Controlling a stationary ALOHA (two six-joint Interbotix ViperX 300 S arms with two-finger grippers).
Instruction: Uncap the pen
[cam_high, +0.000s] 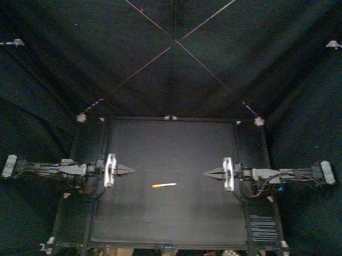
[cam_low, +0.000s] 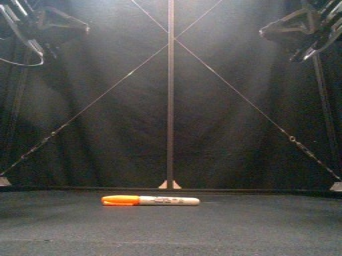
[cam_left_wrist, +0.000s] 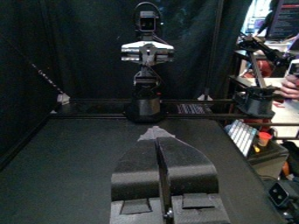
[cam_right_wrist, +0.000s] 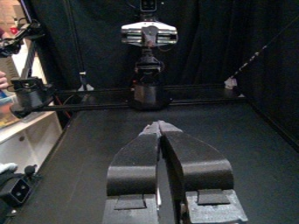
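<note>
Plainly, the pen lies parallel to the table's front edge, orange cap pointing left; left gripper and right gripper are clenched, empty.

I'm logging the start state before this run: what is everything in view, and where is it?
Marker pen with a white barrel and an orange cap: one, white and orange, lying flat near the table's middle, cap on, between the grippers and touched by neither.
Small black table: one, black, under the pen.
Left gripper: one, black, raised at the table's left side, jaws shut on nothing.
Right gripper: one, black, raised at the table's right side, jaws shut on nothing.
</note>
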